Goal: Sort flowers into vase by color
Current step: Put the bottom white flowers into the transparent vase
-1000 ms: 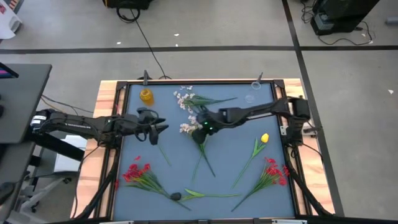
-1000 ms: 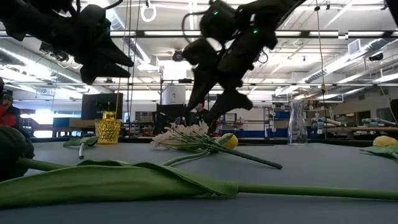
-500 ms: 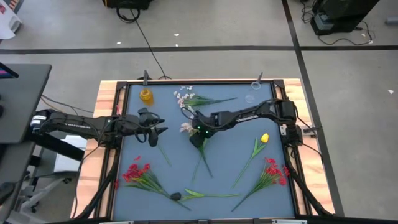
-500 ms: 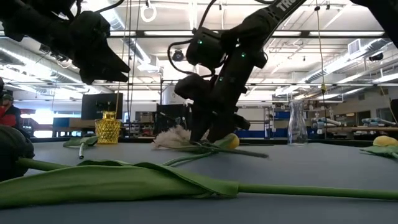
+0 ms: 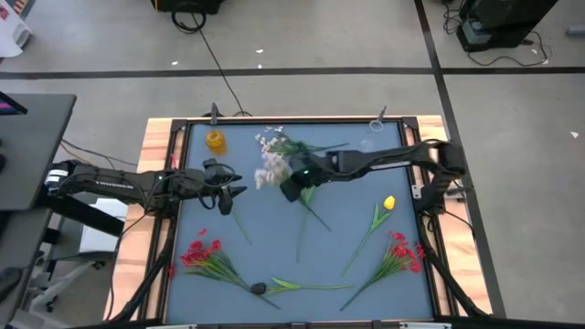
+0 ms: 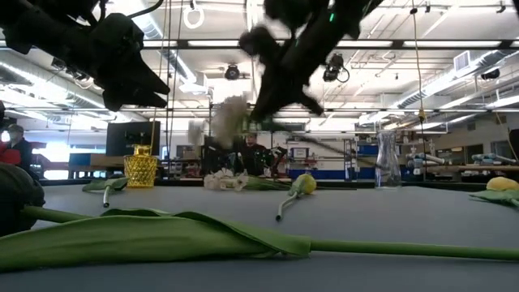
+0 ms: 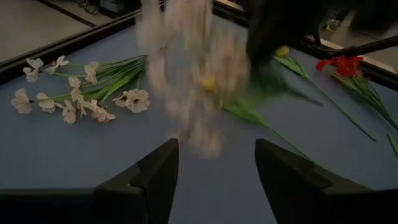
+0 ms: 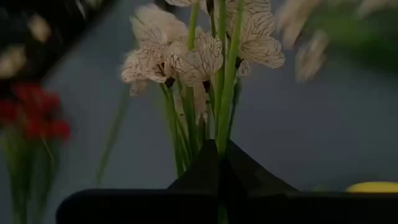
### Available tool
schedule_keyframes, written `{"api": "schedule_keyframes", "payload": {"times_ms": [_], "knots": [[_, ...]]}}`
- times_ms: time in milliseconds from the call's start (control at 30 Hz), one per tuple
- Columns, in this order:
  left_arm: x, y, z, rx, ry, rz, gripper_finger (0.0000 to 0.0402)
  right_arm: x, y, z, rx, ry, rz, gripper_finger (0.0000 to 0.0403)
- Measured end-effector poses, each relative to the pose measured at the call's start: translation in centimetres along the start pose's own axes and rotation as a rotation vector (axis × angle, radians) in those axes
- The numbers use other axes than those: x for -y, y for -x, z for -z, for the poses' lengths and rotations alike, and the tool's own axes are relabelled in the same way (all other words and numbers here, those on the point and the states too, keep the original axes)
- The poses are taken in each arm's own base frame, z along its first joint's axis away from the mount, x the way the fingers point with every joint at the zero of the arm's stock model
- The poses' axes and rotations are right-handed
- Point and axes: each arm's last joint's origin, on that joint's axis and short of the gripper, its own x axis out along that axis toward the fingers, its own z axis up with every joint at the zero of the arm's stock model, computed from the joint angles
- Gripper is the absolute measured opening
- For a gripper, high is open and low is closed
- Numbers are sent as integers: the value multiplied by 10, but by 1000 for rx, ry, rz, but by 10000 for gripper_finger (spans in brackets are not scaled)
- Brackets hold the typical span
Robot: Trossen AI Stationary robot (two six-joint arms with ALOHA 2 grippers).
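The right gripper (image 5: 291,187) is clamped on the green stems of a white blossom spray (image 5: 270,168), holding it clear above the blue table (image 5: 366,274); its blooms jut out past the fingertips (image 8: 217,163); another white spray (image 5: 274,142) lies just beyond it; the left gripper (image 5: 239,184) hovers nearby, fingers parted, holding nothing.

Grey floor (image 5: 347,46) with dark lines. Black cable (image 5: 212,55) on floor. Long ceiling lights (image 6: 203,43) glow. Shelves (image 6: 486,162) far back. Person (image 6: 11,150) at room's edge.
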Motion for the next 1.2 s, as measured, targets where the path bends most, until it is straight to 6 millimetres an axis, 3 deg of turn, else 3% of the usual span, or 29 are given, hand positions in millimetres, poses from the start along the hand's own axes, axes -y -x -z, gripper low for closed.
{"api": "schedule_keyframes", "payload": {"times_ms": [100, 233, 400, 533, 767, 933, 1200], "knots": [[0, 0, 0, 0, 0, 0, 218, -3, 34, -13, 189, -9, 79, 8], [0, 0, 0, 0, -40, 0, 217, 3, 82, -25, 467, -39, 320, 8], [0, 0, 0, 6, -143, -14, 217, 22, 117, -26, 671, -17, 536, 9], [-2, 0, -2, 40, -172, -82, 217, 49, 130, -26, 742, 13, 623, 10], [-1, 1, -10, 142, -23, -130, 217, 99, 151, -31, 961, 74, 471, 10], [-2, 1, -10, 155, 18, -144, 217, 137, 173, -28, 1031, 95, 508, 10], [-2, -3, -12, 190, 29, -205, 217, 165, 211, -31, 1110, 122, 578, 10]]}}
